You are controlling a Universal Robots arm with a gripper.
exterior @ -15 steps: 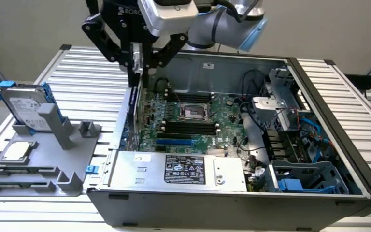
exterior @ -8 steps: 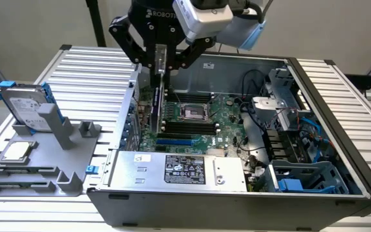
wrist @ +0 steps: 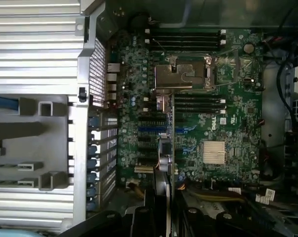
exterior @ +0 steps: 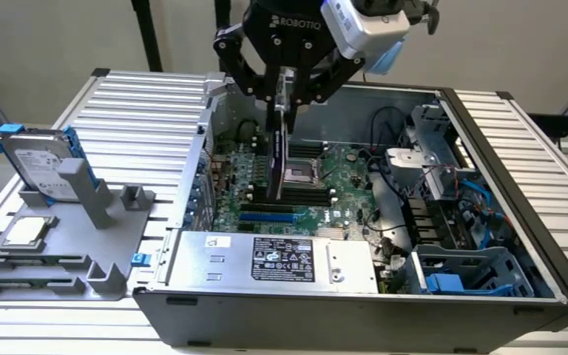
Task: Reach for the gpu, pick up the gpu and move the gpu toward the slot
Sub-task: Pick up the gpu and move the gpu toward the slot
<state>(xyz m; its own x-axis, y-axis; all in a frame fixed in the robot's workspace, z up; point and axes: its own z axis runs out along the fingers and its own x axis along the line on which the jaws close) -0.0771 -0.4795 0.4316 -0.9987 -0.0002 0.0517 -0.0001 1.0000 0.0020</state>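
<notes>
Here your gpu (exterior: 278, 140) hangs on edge, held upright over the open case (exterior: 363, 310), its lower end still well above the motherboard (exterior: 339, 185) and the blue slots (exterior: 267, 218). You have the gripper (exterior: 286, 92) on its upper end, and the black fingers (exterior: 252, 74) are clamped on the card from both sides. In the wrist view you see the gpu (wrist: 168, 148) edge-on as a thin strip running out from the gripper (wrist: 164, 207), across the board (wrist: 213, 118), with the processor socket (wrist: 181, 76) just beyond its far end.

The case lies on its side on the ribbed worktop (exterior: 146, 96), taking up the middle and the exterior view's right. Toward the worktop's edge at the exterior view's left you have a grey fixture (exterior: 67, 244), which carries the hard drive (exterior: 39, 166) standing upright and the processor (exterior: 26, 231) lying flat.
</notes>
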